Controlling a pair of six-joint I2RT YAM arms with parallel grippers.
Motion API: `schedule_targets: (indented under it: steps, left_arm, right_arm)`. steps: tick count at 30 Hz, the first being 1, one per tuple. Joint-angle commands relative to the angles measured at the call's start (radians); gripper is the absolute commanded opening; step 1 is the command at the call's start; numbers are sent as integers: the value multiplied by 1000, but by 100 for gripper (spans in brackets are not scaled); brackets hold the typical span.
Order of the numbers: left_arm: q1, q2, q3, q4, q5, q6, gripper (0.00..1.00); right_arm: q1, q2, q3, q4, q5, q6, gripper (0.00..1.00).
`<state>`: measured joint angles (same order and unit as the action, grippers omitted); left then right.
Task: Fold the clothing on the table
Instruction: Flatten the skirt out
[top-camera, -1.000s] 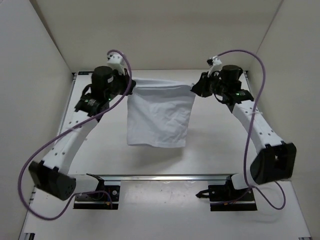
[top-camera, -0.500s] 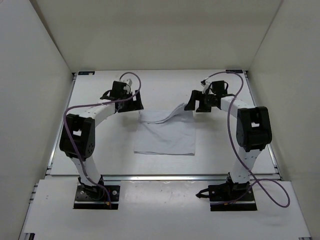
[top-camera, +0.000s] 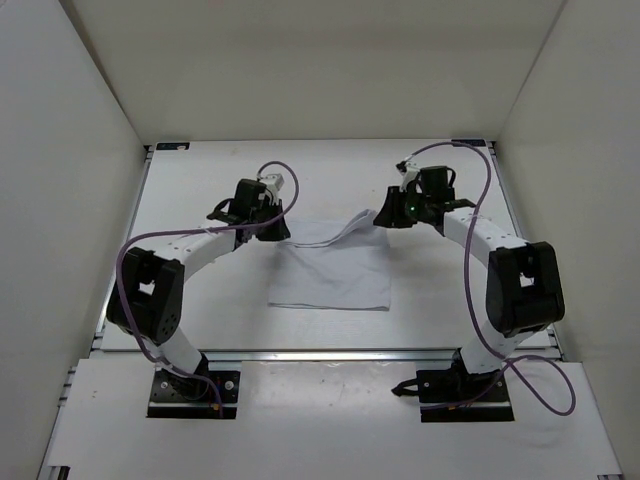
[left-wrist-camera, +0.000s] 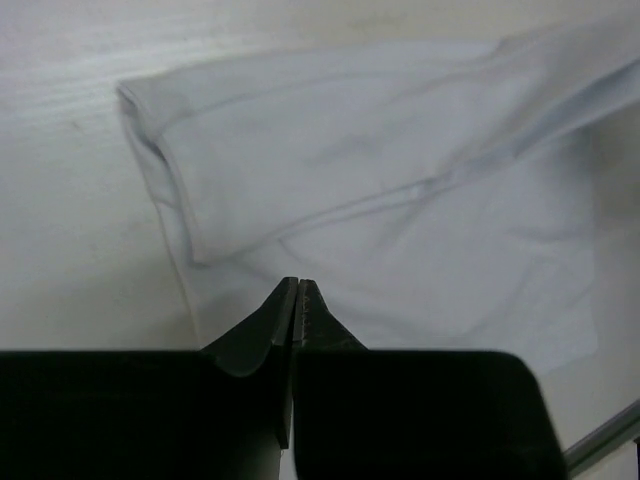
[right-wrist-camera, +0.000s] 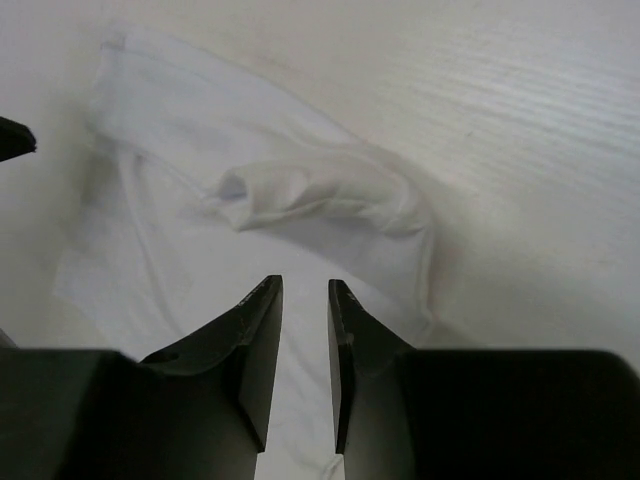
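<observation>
The clothing (top-camera: 330, 272), a thin white piece, lies flat in the middle of the table (top-camera: 430, 300); its far edge is doubled over, with a rumpled hump at the far right corner (top-camera: 355, 222). My left gripper (top-camera: 275, 228) hangs over the far left corner, and in the left wrist view the left gripper (left-wrist-camera: 298, 283) is shut with nothing between its fingers above the clothing (left-wrist-camera: 400, 200). My right gripper (top-camera: 378, 218) is at the far right corner. In the right wrist view the right gripper (right-wrist-camera: 305, 284) stands slightly open and empty just short of the hump (right-wrist-camera: 300, 192).
White walls close in the table on the left, the back and the right. A silver rail (top-camera: 330, 353) runs along the near edge, with both arm bases (top-camera: 190, 388) on its near side. Purple cables (top-camera: 478, 160) loop off each arm.
A second ago both grippers held the clothing up by its top corners. It has since been lowered onto the table and let go, and both arms have drawn in low over its far edge.
</observation>
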<state>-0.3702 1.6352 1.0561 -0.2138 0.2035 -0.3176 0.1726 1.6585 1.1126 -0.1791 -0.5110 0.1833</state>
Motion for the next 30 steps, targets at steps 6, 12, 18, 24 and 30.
schedule_targets:
  steps: [6,12,18,24,30]
  left_arm:
    - [-69,1,-90,84,-18,-47,17]
    - [20,35,-96,119,-46,-69,55]
    - [94,106,-51,168,16,-94,56]
    - [90,247,96,139,125,-121,53]
    - [74,279,137,139,152,-130,14]
  right_arm:
    - [111,23,-45,64,-15,-8,22]
    - [94,93,10,64,-24,-25,27]
    - [36,165,78,43,-34,-18,28]
    - [5,216,162,12,-26,-13,30]
    - [-1,233,174,38,-26,5,31]
